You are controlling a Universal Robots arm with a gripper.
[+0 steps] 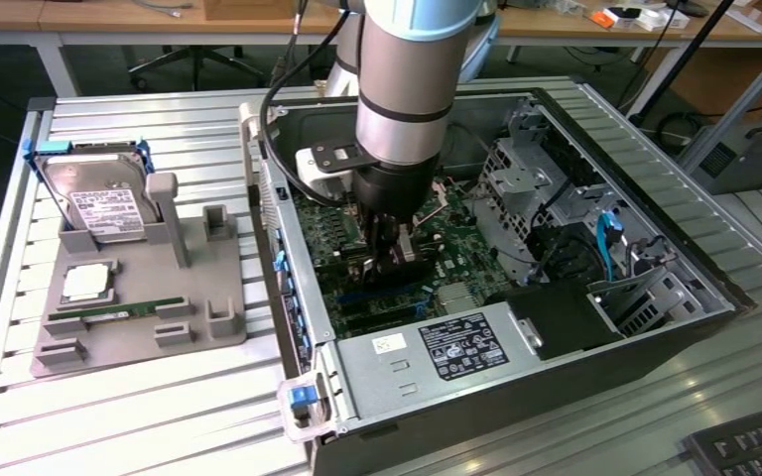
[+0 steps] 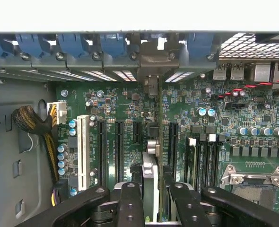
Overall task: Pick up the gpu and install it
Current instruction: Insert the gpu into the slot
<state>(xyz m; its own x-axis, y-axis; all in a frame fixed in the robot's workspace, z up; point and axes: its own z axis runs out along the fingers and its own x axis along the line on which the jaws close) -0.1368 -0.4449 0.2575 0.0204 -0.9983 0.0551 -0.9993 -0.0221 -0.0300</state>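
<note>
Pincer (image 2: 154, 198) of mine is closed narrowly on the gpu (image 2: 150, 182), holding it edge-on between my two black fingers (image 2: 130, 203); the card hangs straight below me inside the open computer case (image 1: 698, 283), its lower edge down among the long dark expansion slots (image 2: 118, 151) of the green motherboard (image 2: 130, 101), its metal end reaching toward the bracket row (image 2: 151, 59) at the case's rear wall ahead of me; whether it is already seated in a slot I cannot tell. I judge the card light and stiff but fragile; a thin board that will not bend kindly, with a smooth metal edge that could slip if I squeeze too softly, and contacts along its lower edge that must not be scraped; the sound place to hold it is where I have it, across the flat faces near the upper edge, well clear of the connector. Beside me stands a white slot (image 2: 83, 151) and a bundle of yellow and black wires (image 2: 35, 123). Behind me the power supply (image 1: 454, 347) carries a black-and-white label with print I cannot read; out on the grey parts stand (image 1: 143, 327), well apart from me, the hard drive (image 1: 100, 208) wears a white label, equally unreadable.
</note>
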